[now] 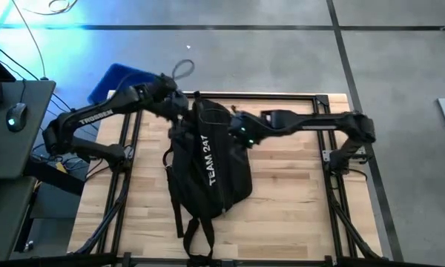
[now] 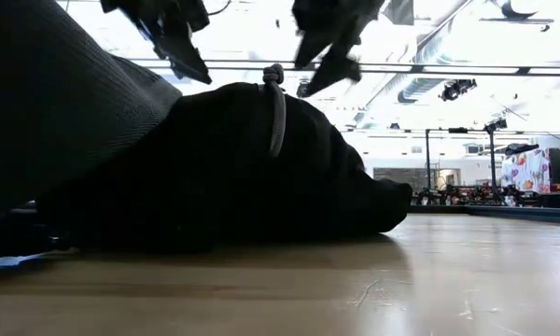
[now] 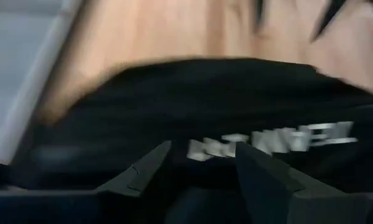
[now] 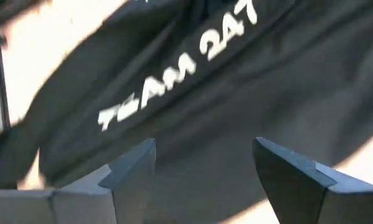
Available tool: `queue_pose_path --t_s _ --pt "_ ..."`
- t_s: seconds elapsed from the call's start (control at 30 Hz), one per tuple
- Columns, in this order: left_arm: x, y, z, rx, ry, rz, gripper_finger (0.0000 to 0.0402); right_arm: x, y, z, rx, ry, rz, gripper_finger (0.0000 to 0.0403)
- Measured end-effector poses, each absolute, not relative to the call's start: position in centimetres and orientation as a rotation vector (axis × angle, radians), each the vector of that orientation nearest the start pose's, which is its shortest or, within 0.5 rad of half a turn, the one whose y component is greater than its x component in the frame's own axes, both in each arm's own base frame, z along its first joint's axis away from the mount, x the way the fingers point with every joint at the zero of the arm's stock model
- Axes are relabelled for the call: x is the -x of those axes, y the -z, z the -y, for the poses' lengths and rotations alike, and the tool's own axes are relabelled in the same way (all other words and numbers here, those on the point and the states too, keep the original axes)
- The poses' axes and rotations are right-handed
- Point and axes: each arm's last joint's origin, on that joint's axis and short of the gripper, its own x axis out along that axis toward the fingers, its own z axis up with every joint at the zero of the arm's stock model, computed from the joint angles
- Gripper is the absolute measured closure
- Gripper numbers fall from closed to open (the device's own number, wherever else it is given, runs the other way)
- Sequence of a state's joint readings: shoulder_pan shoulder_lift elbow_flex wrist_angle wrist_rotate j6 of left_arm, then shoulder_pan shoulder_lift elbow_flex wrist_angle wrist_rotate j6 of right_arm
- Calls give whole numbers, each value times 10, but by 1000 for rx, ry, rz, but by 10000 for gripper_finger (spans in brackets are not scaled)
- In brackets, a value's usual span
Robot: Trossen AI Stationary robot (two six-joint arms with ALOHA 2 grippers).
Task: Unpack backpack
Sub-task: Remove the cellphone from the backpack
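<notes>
Lying flat on the wooden table (image 1: 297, 200), the backpack (image 1: 208, 159) sits below both our grippers. We hold our left gripper (image 1: 179, 106) and right gripper (image 1: 236, 127) over its top end, fingers spread, gripping nothing, both arms reaching inward from opposite table sides.

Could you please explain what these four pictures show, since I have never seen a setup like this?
Two dark robot arms work at a light wooden table. One picture looks straight down, one looks level across the tabletop, and two come from cameras on the arms' wrists. A large black fabric backpack with white lettering lies flat on the table. The left gripper and right gripper are both open above the backpack's top end, holding nothing. A blue plastic bin sits beyond the table's far left corner.
</notes>
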State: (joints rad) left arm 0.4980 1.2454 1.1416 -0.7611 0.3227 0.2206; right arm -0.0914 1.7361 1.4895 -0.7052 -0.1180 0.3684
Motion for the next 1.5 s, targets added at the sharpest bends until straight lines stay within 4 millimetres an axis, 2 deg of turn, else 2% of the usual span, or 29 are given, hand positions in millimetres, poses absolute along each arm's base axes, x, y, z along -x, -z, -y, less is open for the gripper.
queue_pose_path --t_s 0.17,0.33,0.43,0.53,0.67,0.73,0.8,0.83,1.03,1.17,1.3,1.5 --pt "-250 -290 -95 461 -234 -917 247 -396 -240 46 -525 221 -984 152" --pt "-279 -249 -98 554 -399 -1048 247 -411 -197 53 -572 291 -1059 153" --pt "-293 -219 -103 586 -422 -1133 247 -417 -182 53 -560 325 -1065 163" --pt "-303 -188 -106 595 -415 -1247 249 -417 -171 51 -538 382 -1102 210" --pt "-311 -168 -107 596 -359 -1291 282 -417 -170 51 -536 409 -1106 332" --pt "-312 -166 -107 576 -345 -1291 324 -415 -172 50 -538 400 -1108 383" --pt "-311 -171 -107 550 -339 -1284 375 -412 -180 50 -554 408 -1107 391" --pt "-310 -174 -107 541 -343 -1277 387 -409 -185 50 -556 410 -1108 395" --pt "-288 -211 -101 485 -394 -1257 400 -387 -214 48 -503 410 -1176 403" --pt "-269 -233 -93 430 -425 -1280 401 -379 -219 47 -403 370 -1233 403" --pt "-255 -247 -89 421 -439 -1288 401 -387 -222 46 -374 210 -1167 403" --pt "-253 -250 -89 414 -448 -1279 401 -411 -236 43 -353 45 -891 394"
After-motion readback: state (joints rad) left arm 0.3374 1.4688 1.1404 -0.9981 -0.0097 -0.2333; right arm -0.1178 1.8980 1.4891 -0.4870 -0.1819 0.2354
